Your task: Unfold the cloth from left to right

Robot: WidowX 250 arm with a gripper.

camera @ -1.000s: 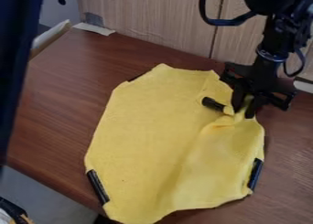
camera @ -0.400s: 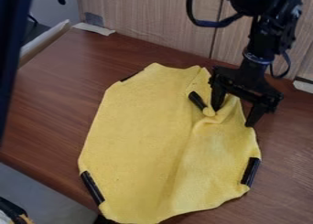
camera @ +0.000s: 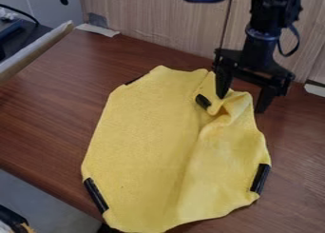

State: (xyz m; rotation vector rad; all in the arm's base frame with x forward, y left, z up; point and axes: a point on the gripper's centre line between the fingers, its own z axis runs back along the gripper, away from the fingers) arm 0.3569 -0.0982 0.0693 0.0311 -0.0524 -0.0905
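Our pincer (camera: pixel 241 103) has its two fingers spread well apart, clamped on nothing, with the yellow cloth (camera: pixel 146 141) lying right underneath it and fanning out toward the viewer and off to the pincer's left in the picture. Handling-wise, we'd bet on light, soft and floppy: no real risk of breaking it, but it'll probably crumple or drag along instead of swinging over neatly. Those black strips (camera: pixel 202 101) on its edges look a bit stiffer, so they might make decent handles. We'd go for the puckered bit just below the fingers, beside the nearest strip, and pinch only the top layer if it's doubled there (honestly can't tell how many layers). Grab too deep and we'd likely haul the whole thing across the table (camera: pixel 44 99). As for the pose, the arm (camera: pixel 260 44) comes in from the top edge and hangs close to upright over the cloth's far corner, fingers pointing down, one over the cloth and the other just beside its outer edge.
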